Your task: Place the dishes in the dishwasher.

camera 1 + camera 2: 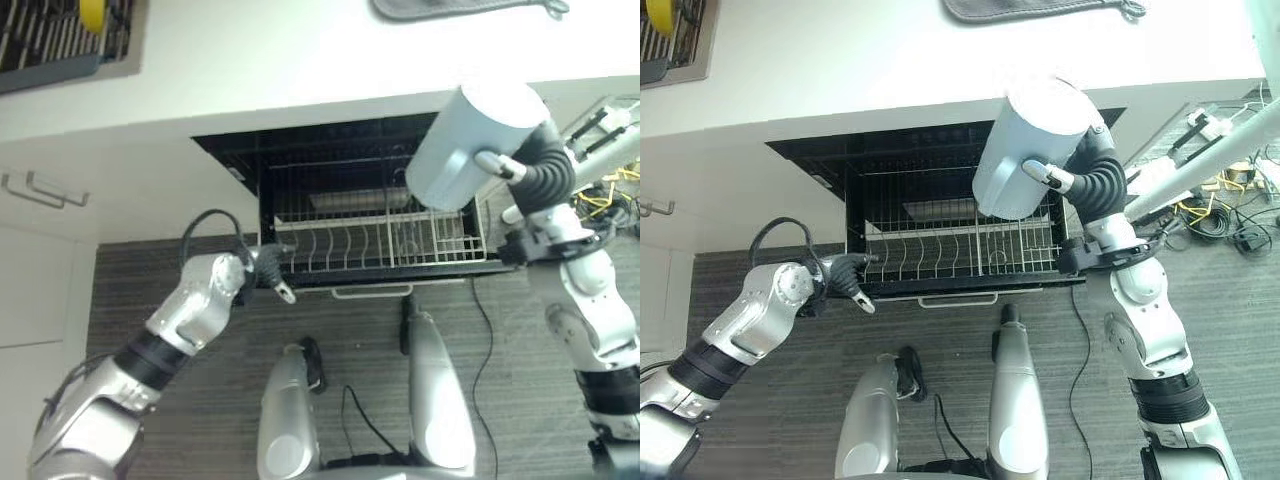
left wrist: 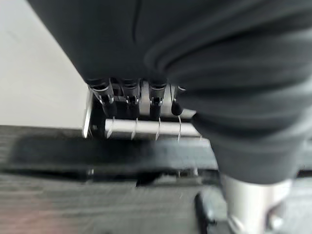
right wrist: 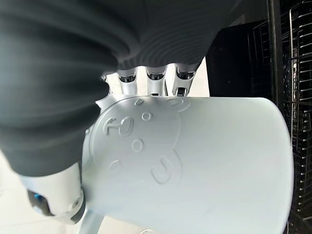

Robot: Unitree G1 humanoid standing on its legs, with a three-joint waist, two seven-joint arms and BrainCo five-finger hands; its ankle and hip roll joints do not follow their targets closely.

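While the right hand (image 1: 1060, 178) holds a pale blue cup (image 1: 1025, 150) with fingers and thumb curled round it, the cup hangs over the right end of the pulled-out wire rack (image 1: 960, 255) of the open dishwasher (image 1: 860, 165), its long axis tilted, closed base toward the countertop (image 1: 890, 60). The left hand (image 1: 845, 275) hovers open by the rack's front left corner, so the right hand alone carries the dish.
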